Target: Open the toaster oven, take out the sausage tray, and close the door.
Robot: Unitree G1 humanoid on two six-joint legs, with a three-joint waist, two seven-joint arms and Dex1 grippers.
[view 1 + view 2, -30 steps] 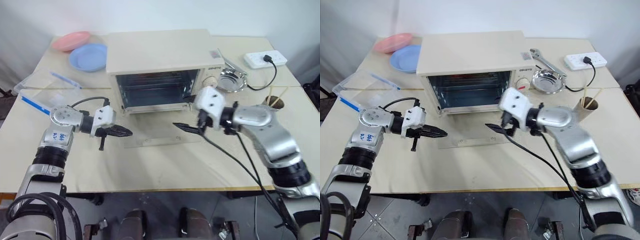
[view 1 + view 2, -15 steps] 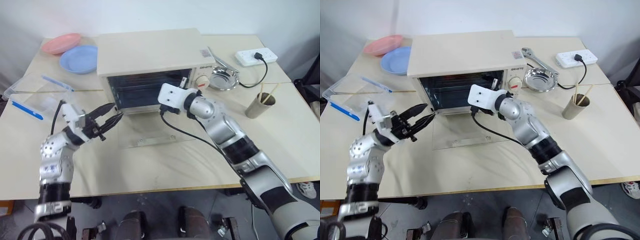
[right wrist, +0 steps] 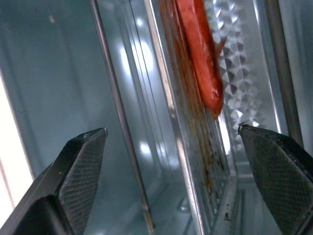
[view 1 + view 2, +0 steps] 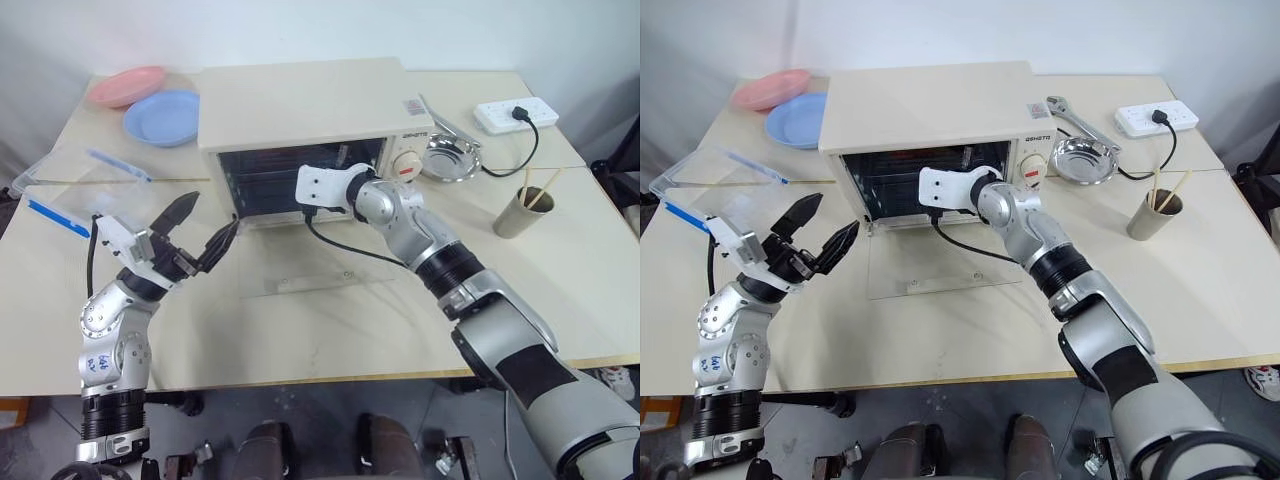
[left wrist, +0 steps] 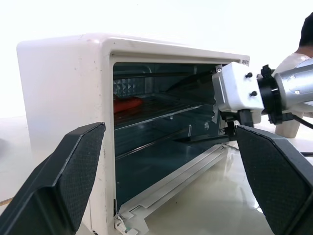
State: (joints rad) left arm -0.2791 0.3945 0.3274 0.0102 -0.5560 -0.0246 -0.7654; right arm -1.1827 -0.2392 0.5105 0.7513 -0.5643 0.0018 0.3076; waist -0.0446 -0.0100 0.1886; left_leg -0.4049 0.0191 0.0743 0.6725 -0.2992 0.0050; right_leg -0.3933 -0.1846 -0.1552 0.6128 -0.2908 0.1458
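1. Here, at the far left of the cream table (image 4: 330, 330) lie a pink round plate (image 4: 126, 85) and a blue round plate (image 4: 160, 102), with a clear plastic box with blue strips (image 4: 70, 195) nearer.
2. The left gripper (image 4: 205, 228) hovers just left of the oven's mouth, its black fingers spread wide and holding nothing.
3. The cream-white boxy toaster oven (image 4: 300, 100) stands mid-table; its clear glass door (image 4: 305, 268) lies folded down flat on the table.
4. The shiny ribbed metal sausage tray (image 3: 195, 142), with its red sausage (image 3: 200, 58), sits on a rack inside the oven.
5. The right gripper (image 3: 176, 147) reaches into the cavity, fingers wide apart on either side of the tray's edge, gripping nothing.
6. To the right sit a small round steel bowl (image 4: 450, 160), a white power strip (image 4: 515, 113) and a paper cup with sticks (image 4: 525, 210).
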